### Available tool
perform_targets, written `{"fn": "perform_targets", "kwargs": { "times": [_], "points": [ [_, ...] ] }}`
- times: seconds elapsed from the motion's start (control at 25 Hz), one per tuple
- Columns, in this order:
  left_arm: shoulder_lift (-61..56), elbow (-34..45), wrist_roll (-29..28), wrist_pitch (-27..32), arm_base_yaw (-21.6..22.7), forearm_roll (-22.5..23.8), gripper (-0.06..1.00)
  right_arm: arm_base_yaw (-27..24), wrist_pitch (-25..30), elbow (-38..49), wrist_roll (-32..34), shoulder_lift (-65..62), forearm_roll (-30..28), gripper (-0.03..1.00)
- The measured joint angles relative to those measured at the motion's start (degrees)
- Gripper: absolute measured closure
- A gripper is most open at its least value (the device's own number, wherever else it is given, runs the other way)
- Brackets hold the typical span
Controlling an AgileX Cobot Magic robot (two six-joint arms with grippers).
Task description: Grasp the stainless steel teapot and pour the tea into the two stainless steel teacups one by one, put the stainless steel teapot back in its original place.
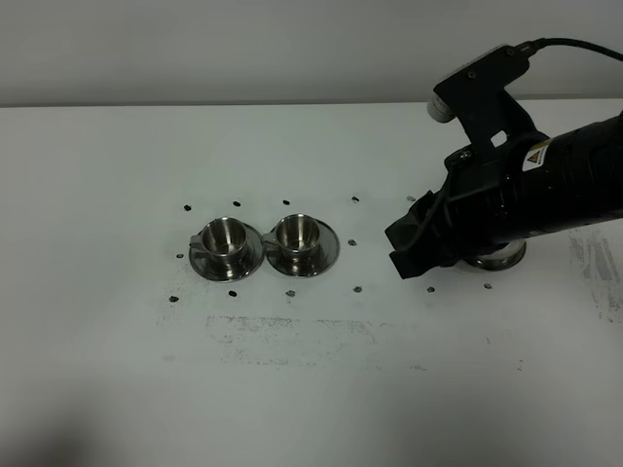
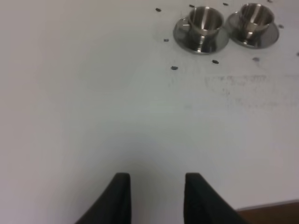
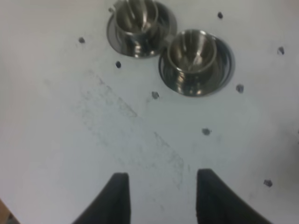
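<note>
Right claw (image 3: pixel 162 175) is hovering spread and empty, right of the side-by-side left teacup (image 1: pixel 226 236) and right teacup (image 1: pixel 297 232); my left claw (image 2: pixel 157 175) is gaping empty too.

Right arm (image 1: pixel 560 185): black, angled downward toward the jaws, wrist camera (image 1: pixel 477 83) mounted above and behind them. Right gripper (image 1: pixel 414 243): jaws parted, only bare table (image 1: pixel 311 389) between them. Left gripper (image 2: pixel 156 179): jaws parted likewise, tips level, only bare table between them.
</note>
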State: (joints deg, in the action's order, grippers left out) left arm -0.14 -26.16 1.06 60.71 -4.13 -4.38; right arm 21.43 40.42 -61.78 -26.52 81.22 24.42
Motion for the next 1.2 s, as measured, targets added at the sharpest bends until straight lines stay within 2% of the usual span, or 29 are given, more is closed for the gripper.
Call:
{"fn": "perform_targets", "kwargs": {
  "times": [0.56, 1.0, 1.2],
  "points": [
    [-0.18, 0.00, 0.00, 0.39, 0.18, 0.00, 0.66, 0.16, -2.50, 0.00, 0.00, 0.78, -1.44, 0.61],
    [-0.18, 0.00, 0.08, 0.39, 0.18, 0.00, 0.66, 0.53, -2.98, 0.00, 0.00, 5.72, 0.07, 0.61],
    [-0.18, 0.00, 0.08, 0.39, 0.18, 0.00, 0.66, 0.53, -9.40, 0.00, 0.00, 8.22, -0.88, 0.61]
  ]
}}
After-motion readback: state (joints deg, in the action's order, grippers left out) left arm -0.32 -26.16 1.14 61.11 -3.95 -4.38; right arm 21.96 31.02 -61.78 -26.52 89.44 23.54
